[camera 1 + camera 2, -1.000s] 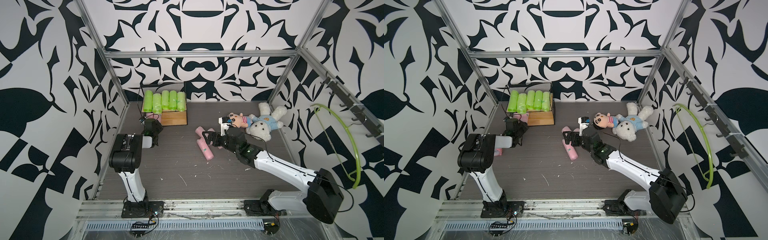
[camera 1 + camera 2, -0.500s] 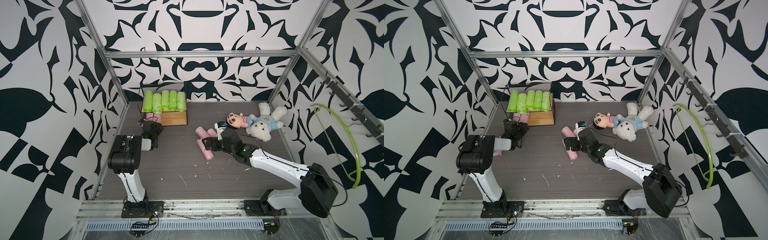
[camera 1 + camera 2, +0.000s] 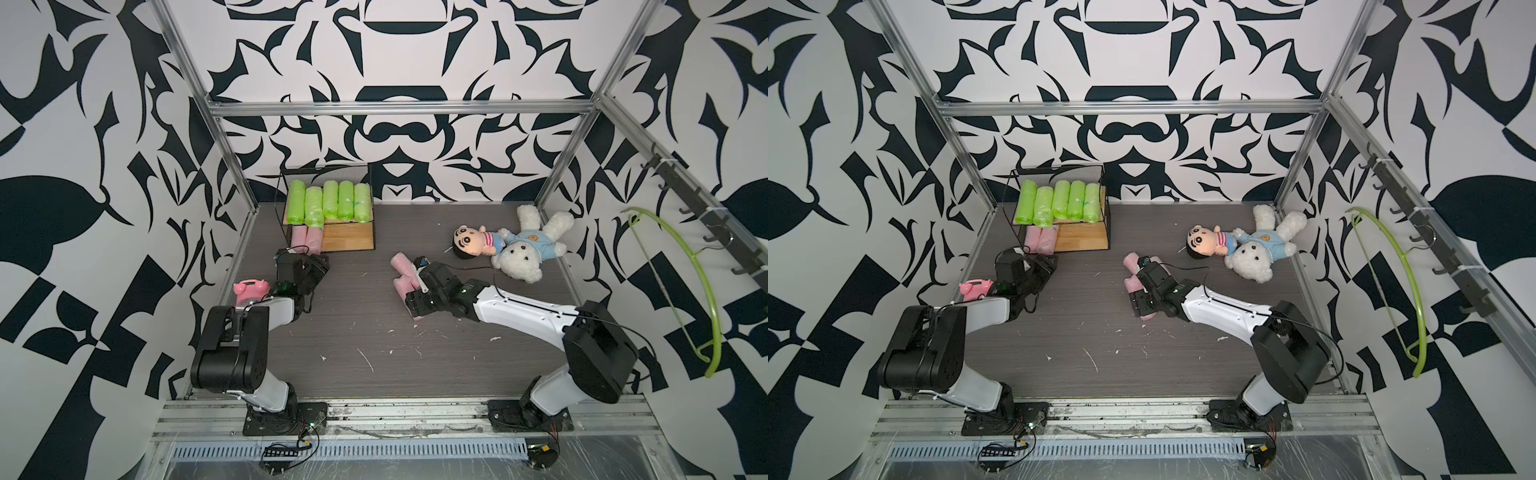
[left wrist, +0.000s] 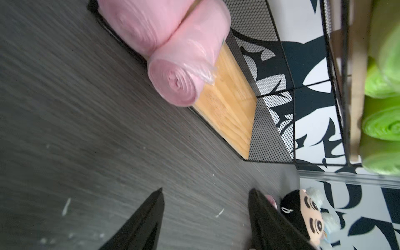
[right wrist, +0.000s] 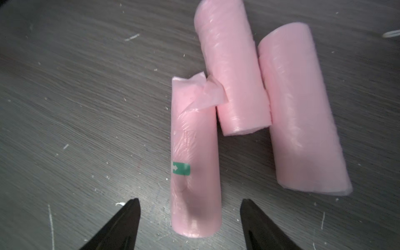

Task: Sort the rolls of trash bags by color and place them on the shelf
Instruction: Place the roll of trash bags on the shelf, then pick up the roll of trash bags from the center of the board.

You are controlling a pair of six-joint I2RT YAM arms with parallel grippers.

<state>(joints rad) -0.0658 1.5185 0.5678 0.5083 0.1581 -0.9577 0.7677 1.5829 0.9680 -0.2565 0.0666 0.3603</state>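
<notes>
The shelf (image 3: 349, 237) (image 3: 1084, 239) stands at the back left. Several lime-green rolls (image 3: 330, 199) (image 3: 1061, 201) (image 4: 383, 123) lie side by side on its upper board. Two pink rolls (image 3: 306, 237) (image 3: 1040, 241) (image 4: 184, 71) lie on its lower board (image 4: 229, 112). My left gripper (image 3: 322, 266) (image 3: 1048, 266) (image 4: 205, 190) is open and empty, a little in front of the shelf. Three more pink rolls lie mid-table. My right gripper (image 3: 411, 305) (image 3: 1138, 303) (image 5: 189, 200) is open, its fingers on either side of the near end of the green-labelled roll (image 5: 194, 151). The two others (image 5: 233, 75) (image 5: 298, 112) lie just beyond.
A pink alarm clock (image 3: 249, 289) stands by the left wall beside my left arm. A doll (image 3: 473, 245) (image 4: 307, 214) and a white teddy bear (image 3: 528, 249) lie at the back right. A green hanger (image 3: 685, 291) hangs on the right wall. White scraps dot the table.
My left gripper has opened and drawn back from the shelf, uncovering the pink rolls on the lower board. My right gripper has come forward and down over the labelled pink roll, jaws narrowing.
</notes>
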